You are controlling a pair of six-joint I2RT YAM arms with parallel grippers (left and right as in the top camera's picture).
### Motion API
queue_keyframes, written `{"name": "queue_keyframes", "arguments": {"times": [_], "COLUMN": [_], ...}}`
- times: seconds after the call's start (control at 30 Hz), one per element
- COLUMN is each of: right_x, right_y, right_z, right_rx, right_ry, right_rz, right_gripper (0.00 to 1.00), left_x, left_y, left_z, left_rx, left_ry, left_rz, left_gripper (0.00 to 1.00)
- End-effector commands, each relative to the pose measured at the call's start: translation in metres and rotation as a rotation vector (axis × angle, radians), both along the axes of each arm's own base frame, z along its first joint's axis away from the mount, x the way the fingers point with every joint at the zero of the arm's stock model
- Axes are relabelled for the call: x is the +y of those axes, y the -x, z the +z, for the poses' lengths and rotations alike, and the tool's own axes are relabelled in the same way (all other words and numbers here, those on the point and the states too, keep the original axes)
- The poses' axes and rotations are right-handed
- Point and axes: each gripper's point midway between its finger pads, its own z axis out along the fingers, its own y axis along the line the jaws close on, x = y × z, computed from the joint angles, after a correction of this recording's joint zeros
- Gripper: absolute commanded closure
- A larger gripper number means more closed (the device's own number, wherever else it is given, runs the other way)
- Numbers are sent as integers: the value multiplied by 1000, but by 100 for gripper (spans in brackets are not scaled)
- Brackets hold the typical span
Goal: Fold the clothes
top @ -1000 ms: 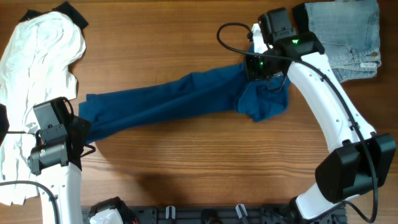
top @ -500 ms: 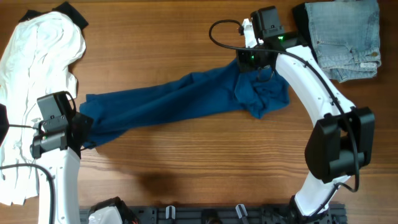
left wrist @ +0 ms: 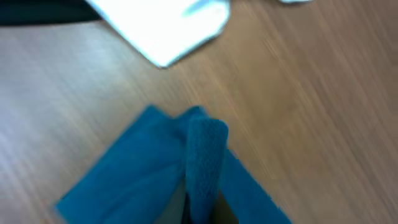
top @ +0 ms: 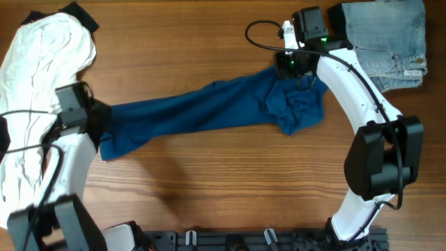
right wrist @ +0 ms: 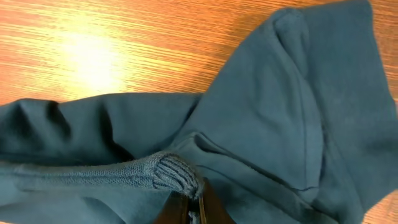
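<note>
Overhead: my left gripper (top: 101, 118) and right gripper (top: 296, 74) clamp the soft, limp dark-blue knit garment (top: 202, 111) at opposite ends; its ribbed hem (right wrist: 168, 169) should hold best.

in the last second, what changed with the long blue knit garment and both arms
The left gripper, pinching one end of the long blue knit garment, moved away from the base and slightly right, pulling that end along. The right gripper shifted left, then back, grip kept. The crumpled white cloth and folded denim jeans stayed put.
</note>
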Motion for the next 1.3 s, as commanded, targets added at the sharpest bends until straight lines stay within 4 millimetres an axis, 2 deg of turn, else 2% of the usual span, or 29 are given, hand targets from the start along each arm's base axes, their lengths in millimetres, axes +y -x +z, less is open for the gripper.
{"name": "queue_keyframes", "arguments": {"times": [0.0,0.17,0.2,0.23,0.3,0.33,0.37,0.43,0.47,0.53,0.57,0.67,0.73,0.9,0.97,1.07,1.17,1.23,1.27], "right_x": [-3,-3,-2,-2,-1,-1,-2,-6,-6,1,8,19,34,31,26,3,2,4,4], "right_y": [-8,-11,-13,-16,-13,-11,-6,12,19,38,50,69,85,98,100,87,75,73,72], "right_z": [-6,-20,-22,-21,-13,-5,3,19,20,16,10,0,-11,-44,-52,-57,-60,-61,-60], "right_rx": [-3,15,9,-3,-3,-3,0,28,48,117,159,213,239,232,228,171,109,99,92], "right_ry": [17,20,19,17,6,1,-2,6,10,-2,-14,12,50,207,237,353,361,353,352], "right_rz": [-2,-1,-1,-2,-6,-19,-26,-22,-16,36,75,133,222,251,225,118,94,93,92], "right_gripper": [96,96,83,27,5,1,1,1,1,7,11,16,16,20,28,46,59,77,93], "left_x": [-10,8,12,16,17,17,17,18,18,18,18,18,17,17,16,16,16,16,16], "left_y": [-22,-19,-18,-16,-16,-16,-15,-14,-14,-13,-13,-10,-7,-5,-4,-4,-4,-3,-3], "left_z": [-14,-18,-17,-16,-16,-16,-17,-18,-18,-18,-18,-21,-23,-24,-24,-25,-25,-25,-25], "left_rx": [-7,14,17,21,22,22,24,31,31,32,34,51,66,74,78,81,81,83,86], "left_ry": [-28,-104,-120,-133,-136,-136,-135,-134,-134,-134,-133,-130,-127,-125,-124,-124,-124,-124,-123], "left_rz": [-48,15,28,42,48,47,47,49,51,51,51,50,49,48,48,48,48,47,47], "left_gripper": [96,96,95,86,63,49,41,28,21,11,3,1,0,0,0,0,0,0,0]}}
